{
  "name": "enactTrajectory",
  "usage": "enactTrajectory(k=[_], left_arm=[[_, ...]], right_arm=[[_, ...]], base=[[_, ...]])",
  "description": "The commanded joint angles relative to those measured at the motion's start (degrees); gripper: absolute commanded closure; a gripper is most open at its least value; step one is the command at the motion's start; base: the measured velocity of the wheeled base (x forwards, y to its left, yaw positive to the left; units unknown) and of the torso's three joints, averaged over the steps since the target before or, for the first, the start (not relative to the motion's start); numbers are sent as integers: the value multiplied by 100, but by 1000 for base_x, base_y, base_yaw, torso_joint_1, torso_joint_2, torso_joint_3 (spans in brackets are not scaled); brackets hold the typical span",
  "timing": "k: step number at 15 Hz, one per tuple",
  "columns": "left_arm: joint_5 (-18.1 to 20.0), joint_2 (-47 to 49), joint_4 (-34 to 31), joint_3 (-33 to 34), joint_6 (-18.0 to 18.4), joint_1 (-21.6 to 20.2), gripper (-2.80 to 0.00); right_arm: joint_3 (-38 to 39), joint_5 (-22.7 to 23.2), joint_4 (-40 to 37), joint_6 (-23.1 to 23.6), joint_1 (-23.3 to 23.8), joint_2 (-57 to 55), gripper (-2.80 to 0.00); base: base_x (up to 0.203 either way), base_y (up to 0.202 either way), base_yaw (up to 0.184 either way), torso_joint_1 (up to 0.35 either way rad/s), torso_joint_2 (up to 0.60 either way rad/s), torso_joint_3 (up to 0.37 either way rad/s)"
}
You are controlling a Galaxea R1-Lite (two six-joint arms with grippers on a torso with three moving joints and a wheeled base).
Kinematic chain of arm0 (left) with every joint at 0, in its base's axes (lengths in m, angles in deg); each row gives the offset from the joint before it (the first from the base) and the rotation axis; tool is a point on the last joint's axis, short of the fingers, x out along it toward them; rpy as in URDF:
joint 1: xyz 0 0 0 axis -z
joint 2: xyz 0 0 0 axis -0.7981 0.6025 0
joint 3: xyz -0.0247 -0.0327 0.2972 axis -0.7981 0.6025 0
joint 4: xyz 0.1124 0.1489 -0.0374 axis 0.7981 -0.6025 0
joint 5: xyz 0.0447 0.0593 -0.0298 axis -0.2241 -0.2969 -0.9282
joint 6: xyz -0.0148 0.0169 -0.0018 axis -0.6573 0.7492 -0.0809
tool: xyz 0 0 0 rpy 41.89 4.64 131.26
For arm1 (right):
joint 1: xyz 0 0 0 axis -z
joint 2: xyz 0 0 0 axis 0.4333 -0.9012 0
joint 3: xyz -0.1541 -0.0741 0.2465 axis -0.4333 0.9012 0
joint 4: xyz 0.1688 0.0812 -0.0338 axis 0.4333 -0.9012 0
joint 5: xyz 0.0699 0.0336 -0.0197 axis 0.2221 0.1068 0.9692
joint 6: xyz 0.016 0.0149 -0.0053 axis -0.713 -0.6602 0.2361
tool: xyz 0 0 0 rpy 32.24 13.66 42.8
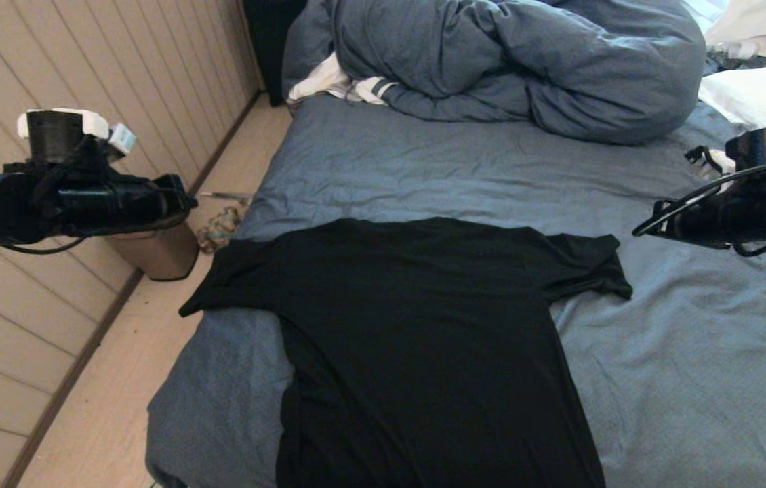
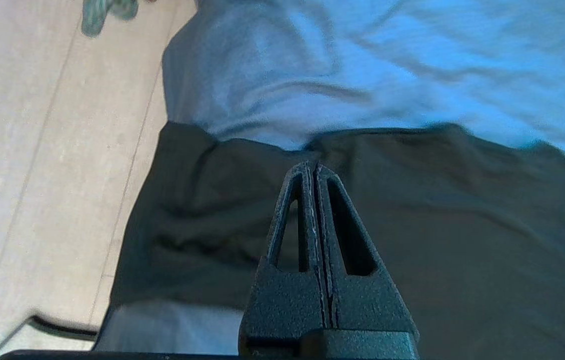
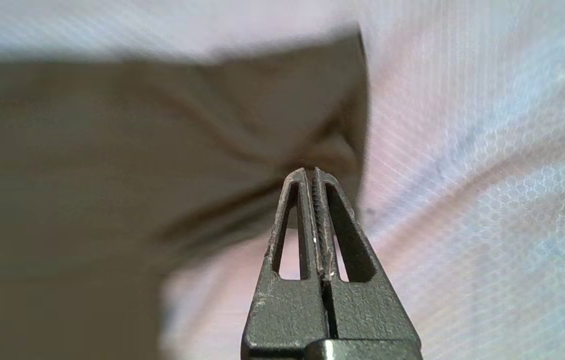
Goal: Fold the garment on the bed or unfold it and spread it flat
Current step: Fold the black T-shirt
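Lying flat and plain side up across the near part of the bed (image 1: 424, 163), the black T-shirt (image 1: 424, 325) sits between the left gripper (image 2: 312, 167) and right gripper (image 3: 311, 172), both raised above it, pinched closed and empty, seemingly poised over its sleeves to begin folding.

Looks like a regular home bedroom: a big bed (image 1: 695, 379) with a wrinkled blue sheet, a bunched-up duvet (image 1: 525, 61), white pillows (image 1: 762, 95), wood-plank floor (image 1: 112, 400) alongside and a small bin (image 1: 159, 254) by the wall.
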Motion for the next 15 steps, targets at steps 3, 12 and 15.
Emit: enactTrajectory(k=[3, 12, 15], left_arm=[[24, 548, 245, 49, -271, -107, 0], [35, 539, 263, 23, -530, -248, 0], [35, 504, 254, 50, -537, -248, 0]], right_arm=[[-83, -19, -12, 264, 93, -637, 0], [-543, -72, -4, -162, 66, -1156, 0], [-502, -72, -4, -158, 75, -1148, 0]], base=[[0, 0, 0, 0, 0, 0], [0, 0, 0, 0, 0, 0], [0, 0, 0, 0, 0, 0]])
